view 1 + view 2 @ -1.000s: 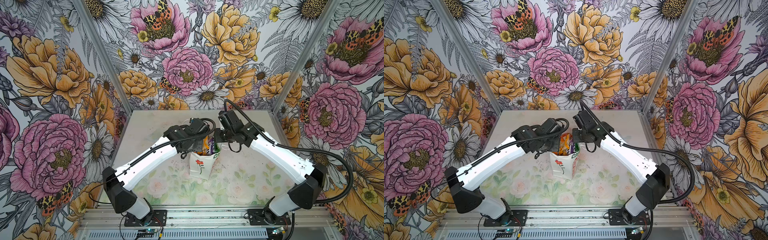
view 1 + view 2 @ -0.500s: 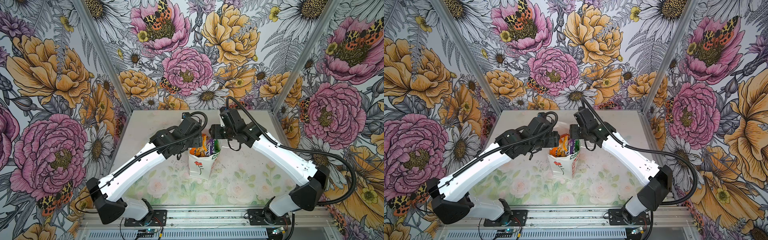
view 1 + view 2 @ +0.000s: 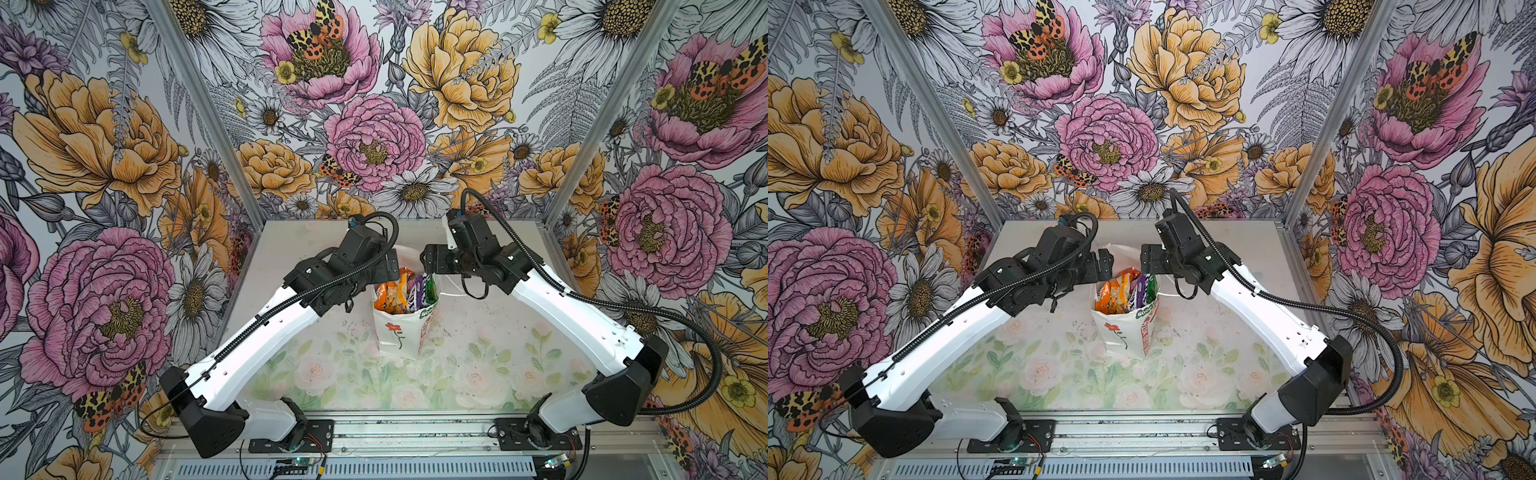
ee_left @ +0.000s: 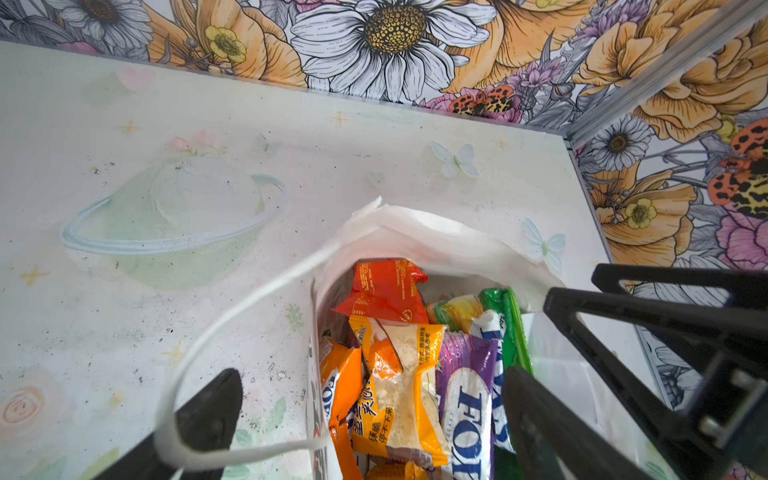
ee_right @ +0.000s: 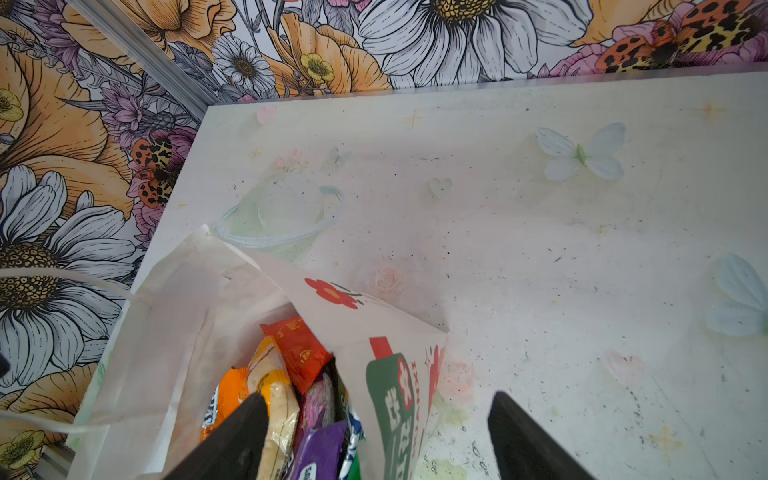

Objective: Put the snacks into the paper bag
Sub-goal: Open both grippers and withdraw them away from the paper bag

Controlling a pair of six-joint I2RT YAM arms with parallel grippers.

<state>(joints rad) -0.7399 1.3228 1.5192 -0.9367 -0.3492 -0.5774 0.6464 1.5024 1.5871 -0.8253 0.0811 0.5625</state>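
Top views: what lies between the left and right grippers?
Between left gripper and right gripper: the open paper bag, snacks standing in it, in both top views.

Leaning in on the paper bag [image 3: 397, 332] from both sides, white forearms [image 3: 266, 345] sloping up, black wrists [image 3: 361, 249] bent toward its mouth. Hovering at the mouth's left edge with the left end effector [image 3: 391, 266], jaws spread wide, empty. Facing it from the right rim with the right end effector [image 3: 429, 261], wide apart too, one finger [image 5: 245, 432] over the opening, its twin outside.
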